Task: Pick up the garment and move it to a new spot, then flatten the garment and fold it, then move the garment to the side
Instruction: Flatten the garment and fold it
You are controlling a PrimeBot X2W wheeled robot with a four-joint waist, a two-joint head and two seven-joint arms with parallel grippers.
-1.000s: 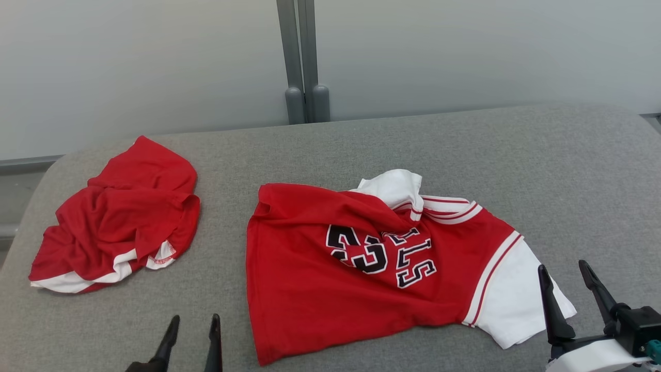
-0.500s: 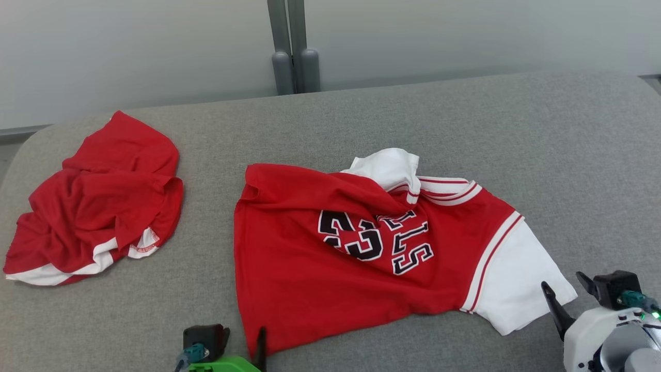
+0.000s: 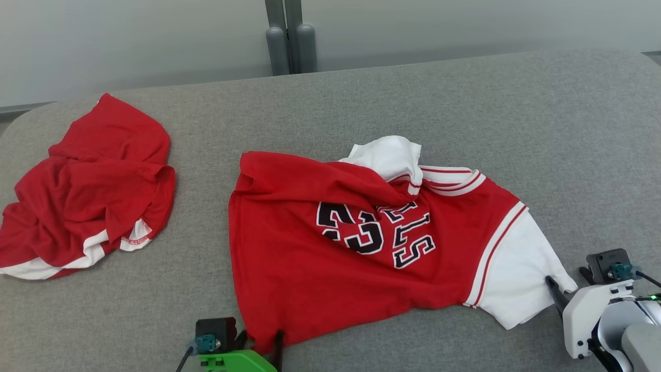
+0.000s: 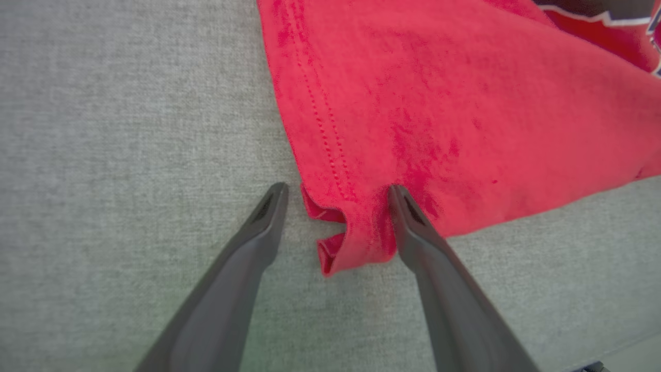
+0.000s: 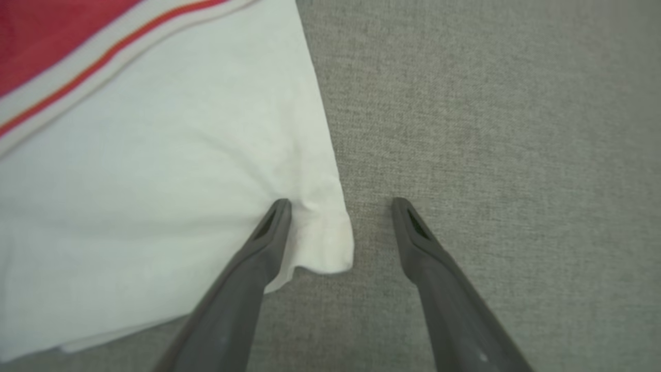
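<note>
Both arms have come down since 1 second ago: the left gripper (image 4: 336,190) and the right gripper (image 5: 340,203), then held higher, short of the jersey (image 3: 361,248), now reach its cloth. Head camera has tipped too.

Location: the jersey, red with white sleeves and dark lettering, lies rumpled near the middle of the grey padded surface (image 3: 516,119), hem toward the robot's left, collar toward its right.

Finding 1: the left gripper has its jaws apart, straddling the near hem corner. 1 finger rests on the grey surface just beside the hem, the other on red cloth. The corner between them is curled over. Nothing clamped.

Finding 2: the right gripper has its jaws apart, straddling the corner of the near white sleeve. 1 finger lies on white cloth, the other on bare grey surface. Nothing clamped.

Also noted: a second red garment (image 3: 88,191), white-trimmed, heaped at the far left, well apart from the jersey.
</note>
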